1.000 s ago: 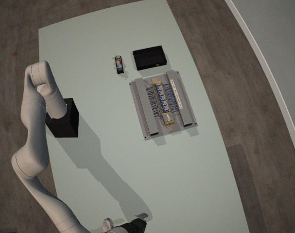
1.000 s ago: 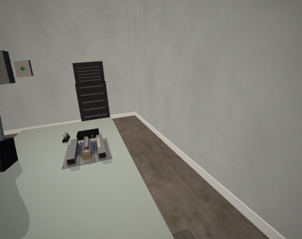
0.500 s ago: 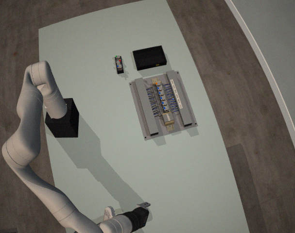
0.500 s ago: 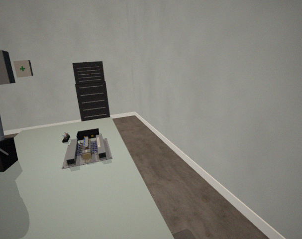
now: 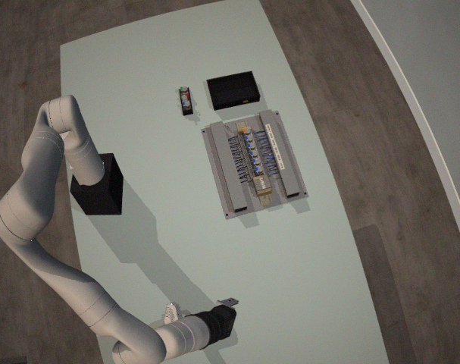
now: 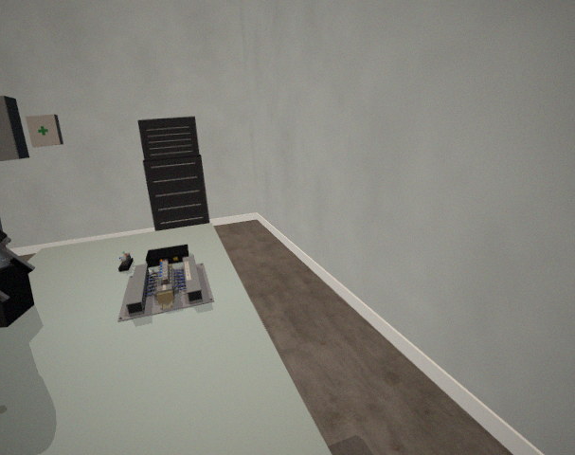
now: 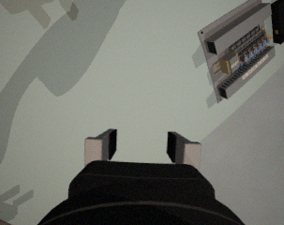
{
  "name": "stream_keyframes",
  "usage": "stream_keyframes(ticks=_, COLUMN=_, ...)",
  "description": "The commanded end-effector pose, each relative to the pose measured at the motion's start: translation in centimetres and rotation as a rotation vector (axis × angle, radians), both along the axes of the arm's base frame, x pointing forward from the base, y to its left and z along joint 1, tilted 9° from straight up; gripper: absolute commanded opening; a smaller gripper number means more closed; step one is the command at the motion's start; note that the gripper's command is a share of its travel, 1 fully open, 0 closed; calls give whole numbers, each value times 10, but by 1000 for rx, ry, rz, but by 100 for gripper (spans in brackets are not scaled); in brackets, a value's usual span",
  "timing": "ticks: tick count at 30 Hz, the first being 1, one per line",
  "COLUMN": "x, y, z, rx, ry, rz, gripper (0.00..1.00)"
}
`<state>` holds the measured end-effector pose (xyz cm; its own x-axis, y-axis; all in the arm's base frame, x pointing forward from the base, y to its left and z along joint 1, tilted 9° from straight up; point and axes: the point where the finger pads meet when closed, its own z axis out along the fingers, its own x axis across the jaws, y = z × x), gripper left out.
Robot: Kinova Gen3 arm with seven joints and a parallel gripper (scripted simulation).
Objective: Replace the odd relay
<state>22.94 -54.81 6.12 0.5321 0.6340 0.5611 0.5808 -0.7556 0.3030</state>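
Note:
My gripper (image 7: 142,141) (image 6: 19,282) is open and empty, far from the panel. In the top view it is at the bottom, with one finger visible. A row of relays stands on the panel (image 5: 217,156) (image 6: 125,313). The relay with the orange button (image 5: 244,130) (image 7: 271,37) is at the row's far end, and several others have blue buttons. All buttons show on the row's left side in the top view. The spare holder (image 5: 188,111) (image 6: 125,266) bears three relays, with green, red and blue buttons. The black tray (image 5: 233,90) (image 6: 155,255) looks empty. Seating depth is too small to tell.
Two grey wire ducts (image 5: 226,166) (image 5: 280,160) flank the relay row, with blue and dark wires between. A terminal block (image 5: 262,186) stands at the row's near end. The arm's black base (image 5: 100,192) is left of the panel. A yellow mark is on the tray's near wall.

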Motion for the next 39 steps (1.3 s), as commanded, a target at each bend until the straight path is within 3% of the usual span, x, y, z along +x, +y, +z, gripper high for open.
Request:
stream_keyframes(ticks=1, x=0, y=0, z=10, rx=-15, ry=3, rz=2, gripper=100)
stream_keyframes(ticks=2, x=2, y=3, z=6, rx=-4, ry=0, rz=1, gripper=100)
stream_keyframes(ticks=16, x=24, y=34, z=46, rx=-14, ry=3, rz=2, gripper=100)
stream_keyframes(ticks=19, x=26, y=36, z=43, rx=-4, ry=0, rz=1, gripper=100)
stream_keyframes(ticks=33, x=48, y=68, z=82, rx=-14, ry=3, rz=2, gripper=100)
stream_keyframes(ticks=39, x=54, y=76, z=88, rx=-6, ry=1, rz=1, gripper=100)
